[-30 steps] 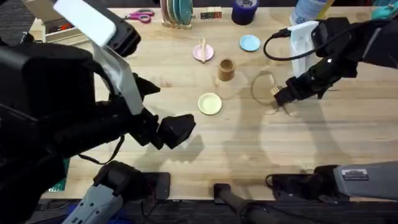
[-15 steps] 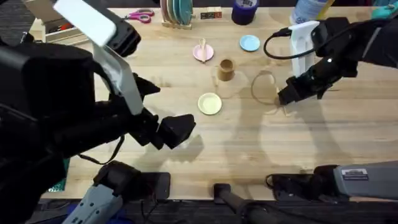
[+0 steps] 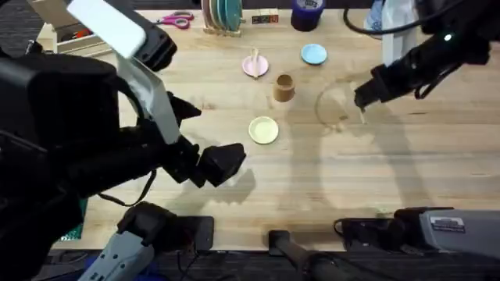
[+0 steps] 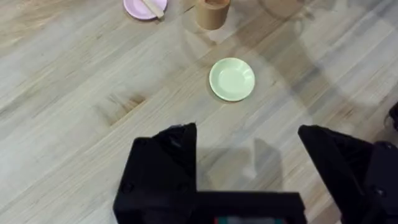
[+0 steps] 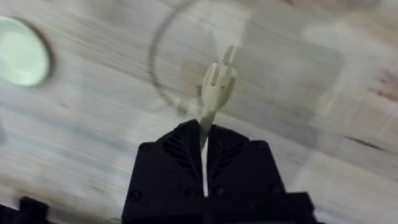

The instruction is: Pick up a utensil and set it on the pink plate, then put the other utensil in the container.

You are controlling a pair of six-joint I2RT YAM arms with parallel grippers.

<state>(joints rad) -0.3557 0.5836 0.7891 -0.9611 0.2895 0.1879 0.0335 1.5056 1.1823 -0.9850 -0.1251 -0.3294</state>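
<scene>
Light wooden table (image 3: 312, 179), grain running across. Sitting on it: the pink plate (image 3: 255, 67) toward the far side, a light blue plate (image 3: 313, 54) to its right, the brown container (image 3: 283, 87) just nearer, a pale yellow plate (image 3: 263, 129) mid-table. Scissors (image 3: 175, 19), a plate rack (image 3: 223, 16) and a dark blue tape roll (image 3: 307, 13) line the far edge.

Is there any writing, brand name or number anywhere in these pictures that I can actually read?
None can be read.
A pale label on the right arm's base carries marks too small to read.
The small coloured block at the table's far edge shows blurred marks, unreadable.
The plates, the container and the fork show no print.
</scene>
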